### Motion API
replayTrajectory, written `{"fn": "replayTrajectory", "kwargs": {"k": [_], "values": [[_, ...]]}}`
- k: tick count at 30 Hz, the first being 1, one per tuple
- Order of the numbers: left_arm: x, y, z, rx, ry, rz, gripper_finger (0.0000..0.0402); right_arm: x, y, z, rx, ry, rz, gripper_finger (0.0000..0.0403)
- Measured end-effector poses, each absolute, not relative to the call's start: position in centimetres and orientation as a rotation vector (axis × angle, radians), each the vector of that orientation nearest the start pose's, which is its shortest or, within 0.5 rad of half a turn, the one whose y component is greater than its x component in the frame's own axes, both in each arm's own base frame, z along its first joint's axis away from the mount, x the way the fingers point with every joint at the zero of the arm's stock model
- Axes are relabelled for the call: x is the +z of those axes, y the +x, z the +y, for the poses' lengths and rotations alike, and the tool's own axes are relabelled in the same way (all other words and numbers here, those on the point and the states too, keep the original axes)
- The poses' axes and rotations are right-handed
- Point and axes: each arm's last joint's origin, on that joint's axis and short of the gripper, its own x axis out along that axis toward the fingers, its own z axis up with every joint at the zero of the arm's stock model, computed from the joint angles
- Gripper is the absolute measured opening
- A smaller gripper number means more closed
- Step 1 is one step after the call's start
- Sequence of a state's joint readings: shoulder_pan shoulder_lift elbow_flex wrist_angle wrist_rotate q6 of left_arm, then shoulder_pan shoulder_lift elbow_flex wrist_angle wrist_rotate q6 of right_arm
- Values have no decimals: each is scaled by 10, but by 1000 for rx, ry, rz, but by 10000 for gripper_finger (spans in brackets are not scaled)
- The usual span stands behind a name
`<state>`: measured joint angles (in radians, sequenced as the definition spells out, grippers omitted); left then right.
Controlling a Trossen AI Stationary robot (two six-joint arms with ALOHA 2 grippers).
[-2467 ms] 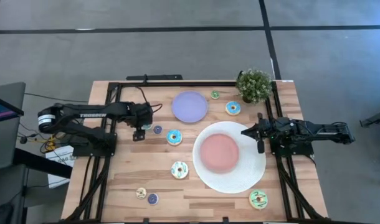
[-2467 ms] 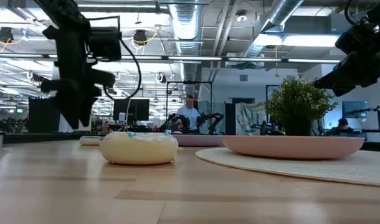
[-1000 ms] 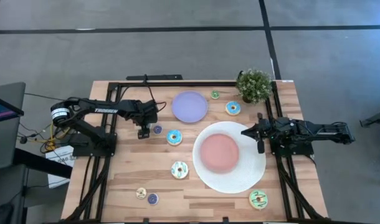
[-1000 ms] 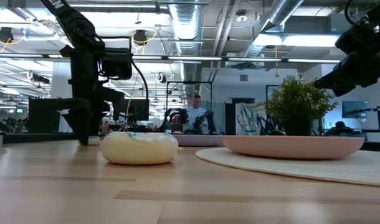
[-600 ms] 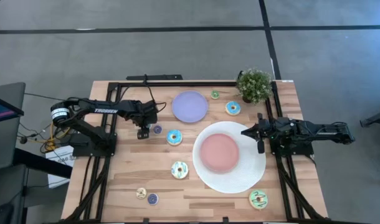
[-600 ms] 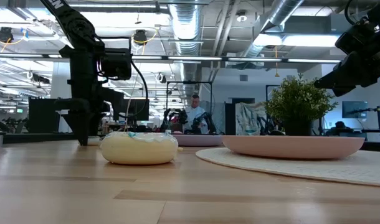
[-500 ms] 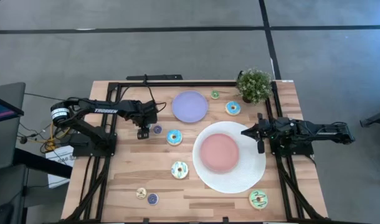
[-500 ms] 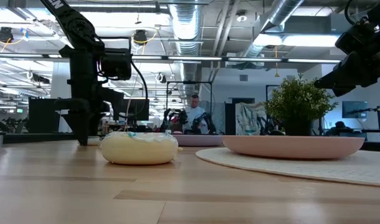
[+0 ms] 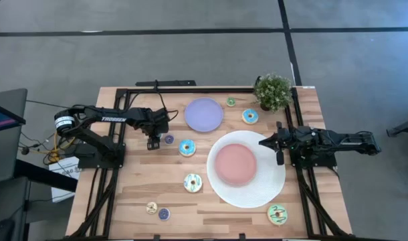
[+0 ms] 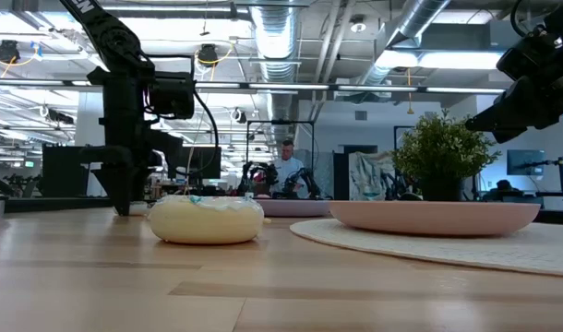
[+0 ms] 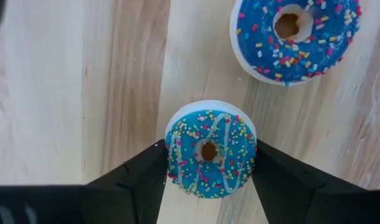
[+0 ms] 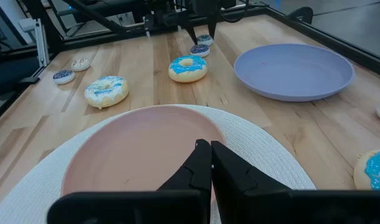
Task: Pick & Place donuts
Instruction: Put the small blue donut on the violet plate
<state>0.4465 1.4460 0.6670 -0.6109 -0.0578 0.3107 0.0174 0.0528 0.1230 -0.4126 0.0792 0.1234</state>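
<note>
While the overhead view only shows the left gripper (image 9: 152,142) standing low over a small light-blue donut near the lavender plate (image 9: 203,114), the left wrist view makes the grip plain: the two dark fingers (image 11: 146,175) sit against either side of that small donut (image 11: 210,149), which lies flat on the wooden surface (image 11: 47,93) with its blue icing and sprinkles facing up. Just beyond it in that same view is most of a dark-blue donut (image 11: 296,37), which from above is the tiny purple-blue one right beside the gripper.

From table height the left arm (image 10: 125,120) comes straight down to the surface, and the small donut's pale side shows at the fingertips; what fills more of that view is the cream donut (image 10: 206,218) close to the camera, with the pink dish (image 10: 434,216) and the potted plant (image 10: 440,152) behind.

Over at the far side, the right gripper (image 9: 263,142) hangs above the rim of the white plate, and its wrist view shows the fingers (image 12: 199,163) pressed together, holding nothing.

Only the overhead view takes in the rest of the donuts: a blue one (image 9: 250,116) and a tiny green one (image 9: 231,102) by the plant, a yellow-green striped one (image 9: 277,214) near the front corner, and two tiny ones (image 9: 157,210) toward the front left.
</note>
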Motion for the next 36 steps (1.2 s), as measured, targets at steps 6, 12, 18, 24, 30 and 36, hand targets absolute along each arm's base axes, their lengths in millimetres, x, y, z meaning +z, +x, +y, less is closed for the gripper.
{"fn": "replayTrajectory", "kwargs": {"k": [6, 12, 18, 24, 30, 36], "values": [[141, 199, 97, 209, -15, 1422, 195, 162, 88, -1, -82, 105, 338, 1], [159, 212, 106, 297, 28, 1371, 195, 162, 88, -1, -82, 106, 338, 1], [201, 239, 119, 375, 41, 1205, 195, 162, 88, -1, -82, 106, 337, 1], [239, 280, 138, 404, 60, 1016, 194, 162, 88, -1, -82, 105, 337, 1], [227, 333, 163, 316, 63, 1077, 194, 162, 88, -1, -83, 105, 337, 1], [195, 353, 194, 250, -2, 1165, 194, 162, 88, -1, -83, 105, 337, 1]]}}
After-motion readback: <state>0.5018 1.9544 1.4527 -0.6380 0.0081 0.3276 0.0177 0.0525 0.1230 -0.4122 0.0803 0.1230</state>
